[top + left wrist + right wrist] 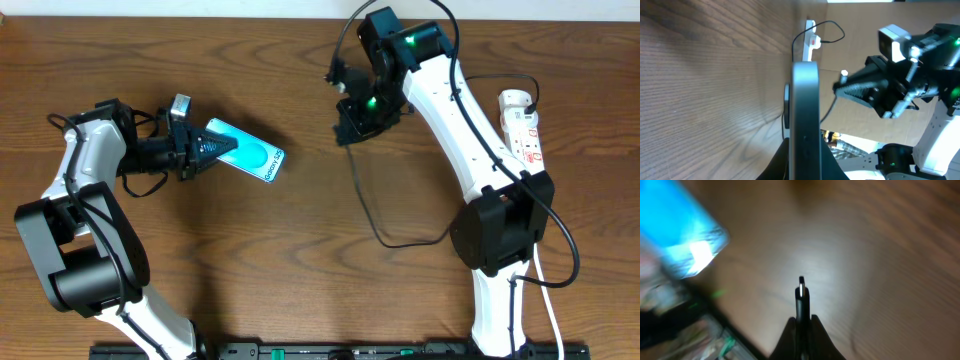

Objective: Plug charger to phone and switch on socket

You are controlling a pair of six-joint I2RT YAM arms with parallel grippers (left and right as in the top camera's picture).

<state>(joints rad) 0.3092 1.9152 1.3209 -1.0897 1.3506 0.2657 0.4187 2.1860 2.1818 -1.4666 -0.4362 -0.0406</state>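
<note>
Brown wood-grain table (300,270) fills the overhead view, with both arms reaching in from the near edge. At the left side the left arm is folded back at the elbow, its forearm running level toward the middle of the table. The left gripper (208,146) has its fingers clamped on one short end of the phone (250,152). The phone shows its cyan screen upward. Its long axis runs left to right and dips slightly toward the near edge, and its free short end points toward the right arm. In the left wrist view the phone appears edge-on as a grey band between the fingers. It is held clear of the wood. From its base at the right side, the right arm stretches diagonally toward the far middle of the table, wrist bent down. The right gripper (347,130) is well apart from the phone's free end. In the blurred right wrist view its fingers are pinched narrow on the charger (800,297), whose plug tip sticks straight out beyond them toward the bare wood. The thin black lead hangs from this claw and loops across the table toward the right arm's base. At the far right edge lies the socket (520,120), partly covered by the right arm.
</note>
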